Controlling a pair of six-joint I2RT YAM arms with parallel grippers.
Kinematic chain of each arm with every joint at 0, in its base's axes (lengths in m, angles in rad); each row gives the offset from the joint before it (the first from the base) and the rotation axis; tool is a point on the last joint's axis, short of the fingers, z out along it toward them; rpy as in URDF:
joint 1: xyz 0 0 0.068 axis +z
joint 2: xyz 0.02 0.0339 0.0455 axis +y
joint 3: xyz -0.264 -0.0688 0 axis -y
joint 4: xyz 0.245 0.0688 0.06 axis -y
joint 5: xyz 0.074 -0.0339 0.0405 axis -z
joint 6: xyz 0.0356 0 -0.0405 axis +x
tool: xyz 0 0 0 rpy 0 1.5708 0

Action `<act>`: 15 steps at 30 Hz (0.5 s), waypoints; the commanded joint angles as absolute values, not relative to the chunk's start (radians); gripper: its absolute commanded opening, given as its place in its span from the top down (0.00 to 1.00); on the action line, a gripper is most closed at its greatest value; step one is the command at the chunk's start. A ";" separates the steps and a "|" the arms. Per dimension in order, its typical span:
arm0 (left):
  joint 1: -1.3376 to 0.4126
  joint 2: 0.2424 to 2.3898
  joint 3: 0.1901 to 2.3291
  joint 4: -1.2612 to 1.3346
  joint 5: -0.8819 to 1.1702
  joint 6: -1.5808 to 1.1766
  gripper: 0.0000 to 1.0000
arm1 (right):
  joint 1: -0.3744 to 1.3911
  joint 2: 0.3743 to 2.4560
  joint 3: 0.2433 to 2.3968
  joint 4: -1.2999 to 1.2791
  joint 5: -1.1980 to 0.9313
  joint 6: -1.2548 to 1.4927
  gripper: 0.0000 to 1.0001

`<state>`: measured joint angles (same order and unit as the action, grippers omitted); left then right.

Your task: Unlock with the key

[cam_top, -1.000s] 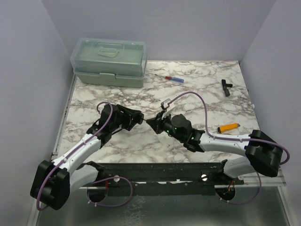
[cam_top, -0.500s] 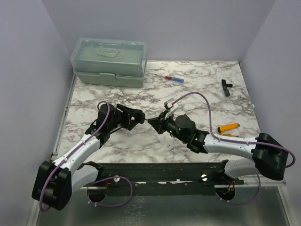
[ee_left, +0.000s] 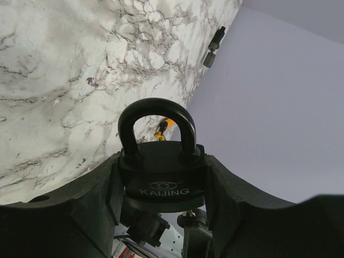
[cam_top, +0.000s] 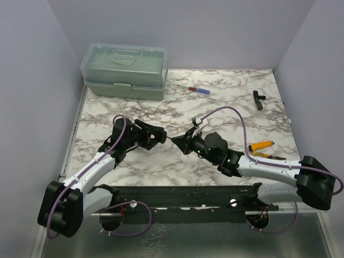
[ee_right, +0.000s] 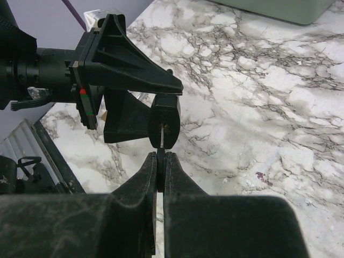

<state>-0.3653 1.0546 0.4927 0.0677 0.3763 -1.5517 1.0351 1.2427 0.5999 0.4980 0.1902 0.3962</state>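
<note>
My left gripper (cam_top: 157, 135) is shut on a black padlock (ee_left: 160, 169) marked KAIJING, gripped by its body with the shackle closed and pointing away from the wrist. The padlock's underside (ee_right: 164, 128) faces my right gripper in the right wrist view. My right gripper (ee_right: 160, 159) is shut on a key (ee_right: 161, 167) with a black head. The key's thin blade sits in the slot in the padlock's underside. The two grippers meet tip to tip above the middle of the marble table (cam_top: 226, 102).
A green lidded toolbox (cam_top: 125, 70) stands at the back left. A red and blue screwdriver (cam_top: 196, 90) lies behind the grippers. A black T-shaped tool (cam_top: 258, 99) lies at the back right, and an orange utility knife (cam_top: 261, 145) lies beside my right arm.
My right gripper has moved slightly away from the padlock, and the key's blade still sits in the keyhole. My left arm has shifted slightly.
</note>
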 commanded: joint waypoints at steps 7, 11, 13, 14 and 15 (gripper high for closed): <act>-0.344 1.064 0.539 0.112 0.404 -1.561 1.00 | 1.046 1.249 0.588 0.502 0.203 0.421 0.99; -0.344 1.056 0.535 0.110 0.413 -1.571 1.00 | 1.047 1.274 0.593 0.524 0.206 0.439 0.99; -0.344 1.046 0.530 0.108 0.414 -1.575 1.00 | 1.048 1.286 0.597 0.535 0.205 0.442 0.99; -0.344 1.042 0.529 0.109 0.415 -1.577 1.00 | 1.046 1.293 0.600 0.537 0.205 0.443 0.99; -0.344 1.039 0.528 0.107 0.416 -1.578 1.00 | 1.047 1.300 0.602 0.542 0.205 0.442 0.99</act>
